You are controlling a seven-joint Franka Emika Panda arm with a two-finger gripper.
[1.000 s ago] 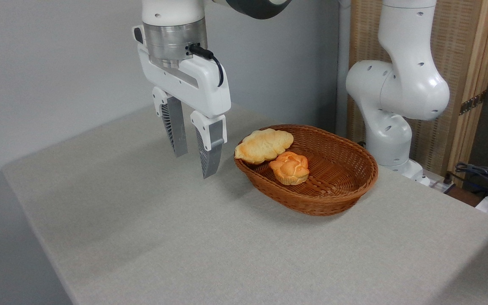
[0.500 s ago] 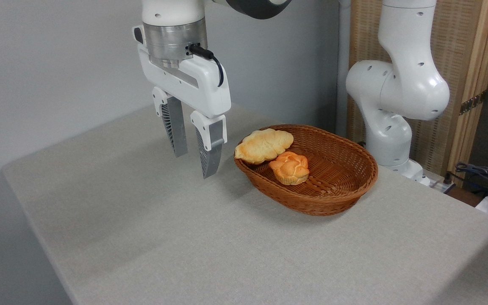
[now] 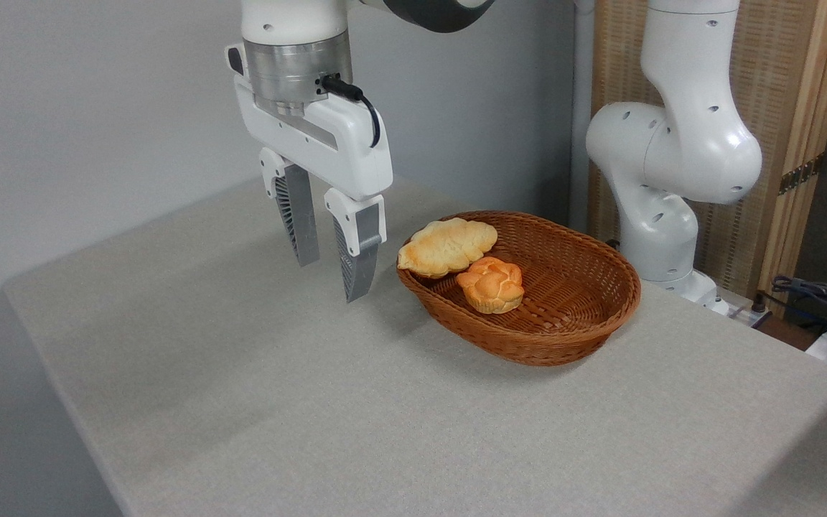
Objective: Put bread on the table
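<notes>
The gripper (image 3: 332, 276) hangs above the table (image 3: 298, 402) with its two fingers (image 3: 357, 258) pointing down and parted by a moderate gap. It is released: nothing sits between the fingers, and their tips touch neither the table nor the basket (image 3: 564, 337). It stands just left of the basket's left rim, toward the table's far edge.

The bread (image 3: 447, 246) lies in the basket, propped on the far-left rim with its left end reaching just over the rim. The orange bun (image 3: 491, 284) sits right beside it, lower in the basket, and seems to touch its near edge.

The table is covered in grey-beige speckled cloth; the basket stands near its far right edge. Behind are a plain grey wall, the white arm base (image 3: 672, 179) at the right, a wooden slatted screen (image 3: 794, 129) and some cables (image 3: 823, 301) off the table's right corner.

Against half a second ago, the gripper has stayed still, its opening unchanged; bread, bun and basket lie as they did.
</notes>
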